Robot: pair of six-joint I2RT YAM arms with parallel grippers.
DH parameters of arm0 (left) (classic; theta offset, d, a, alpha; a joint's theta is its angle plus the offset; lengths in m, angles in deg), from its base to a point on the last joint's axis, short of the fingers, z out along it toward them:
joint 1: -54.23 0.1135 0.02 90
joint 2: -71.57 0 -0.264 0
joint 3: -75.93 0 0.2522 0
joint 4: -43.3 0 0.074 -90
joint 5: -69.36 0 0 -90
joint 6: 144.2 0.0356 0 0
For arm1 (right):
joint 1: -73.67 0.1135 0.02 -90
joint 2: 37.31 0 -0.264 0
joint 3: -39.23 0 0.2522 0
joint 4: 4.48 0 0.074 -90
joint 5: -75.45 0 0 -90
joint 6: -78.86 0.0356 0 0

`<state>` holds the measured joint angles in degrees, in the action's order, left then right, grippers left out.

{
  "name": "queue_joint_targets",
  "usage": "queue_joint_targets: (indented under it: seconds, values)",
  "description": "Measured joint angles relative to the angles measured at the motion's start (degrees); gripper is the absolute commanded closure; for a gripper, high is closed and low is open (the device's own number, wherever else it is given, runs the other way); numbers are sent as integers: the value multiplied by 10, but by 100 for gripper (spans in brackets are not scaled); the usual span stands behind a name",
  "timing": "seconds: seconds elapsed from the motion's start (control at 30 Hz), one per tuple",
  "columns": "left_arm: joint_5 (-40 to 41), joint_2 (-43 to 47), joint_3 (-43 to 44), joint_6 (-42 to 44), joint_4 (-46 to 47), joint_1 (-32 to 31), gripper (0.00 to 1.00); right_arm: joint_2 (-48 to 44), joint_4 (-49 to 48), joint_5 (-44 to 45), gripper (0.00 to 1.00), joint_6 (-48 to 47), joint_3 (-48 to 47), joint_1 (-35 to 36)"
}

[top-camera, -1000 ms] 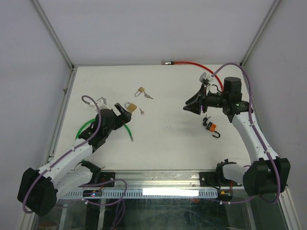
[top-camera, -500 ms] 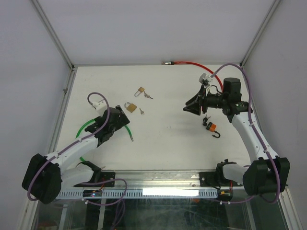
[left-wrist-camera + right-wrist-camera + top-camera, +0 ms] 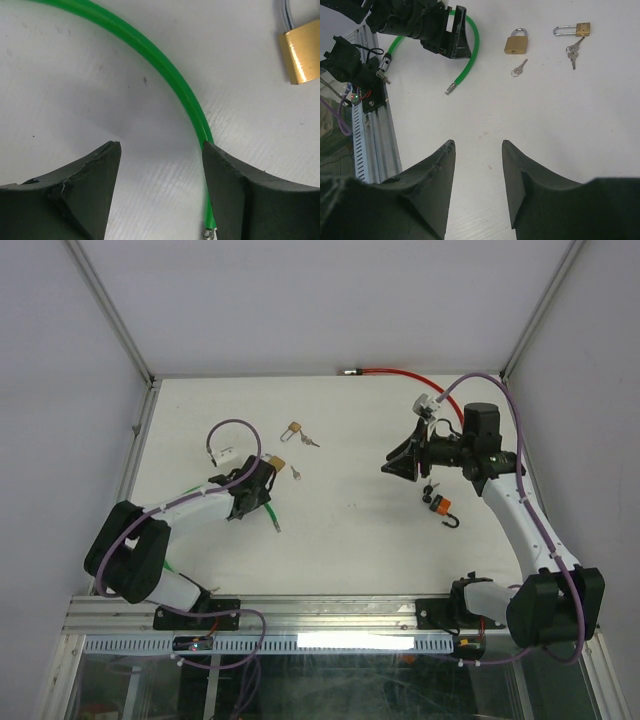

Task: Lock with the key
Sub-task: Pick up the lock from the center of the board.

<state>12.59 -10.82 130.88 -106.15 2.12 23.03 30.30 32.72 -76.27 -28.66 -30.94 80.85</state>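
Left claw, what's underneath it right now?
Bare table and the green cable, which runs past one finger. The fingers cover whatever lies directly beneath them.

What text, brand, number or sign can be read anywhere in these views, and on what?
No text can be read in any view.
Brass padlock: no marking can be made out on its face.
Long-shackle padlock: too small to read.
Keys: too small to read.
Orange lock: too small to read.
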Motion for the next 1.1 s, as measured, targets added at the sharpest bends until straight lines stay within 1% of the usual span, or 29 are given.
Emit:
queue_joint_targets:
  seconds: [0.13,0.33,0.37,0.4,0.5,0.53,0.6,0.67,0.77,0.87,0.93,1.1]
  values:
    - [8,-29,35,-3,-9,-4,32,3,0,0,55,-2,0,0]
    - [15,-53,61,-17,-19,-27,34,6,4,1,55,-5,0,0]
    - [18,-63,68,-20,-22,-32,36,6,4,1,55,-5,0,0]
    - [20,-70,71,-22,-23,-36,41,7,4,1,55,-6,0,0]
    - [26,-102,86,-31,-32,-43,65,10,4,1,55,-6,0,0]
    - [29,-112,94,-33,-35,-45,71,11,5,1,55,-6,0,0]
    - [29,-131,114,-36,-42,-46,78,14,5,0,55,-6,0,0]
    - [33,-147,133,-42,-53,-48,82,15,5,0,55,-6,0,0]
    - [40,-160,149,-50,-70,-52,91,15,5,0,55,-6,0,0]
    - [48,-163,151,-58,-77,-59,97,15,4,-1,55,-6,0,0]
    - [52,-163,151,-60,-79,-61,100,15,4,-1,55,-4,0,0]
    - [51,-149,148,-61,-97,-76,100,17,-13,-12,52,11,2,2]
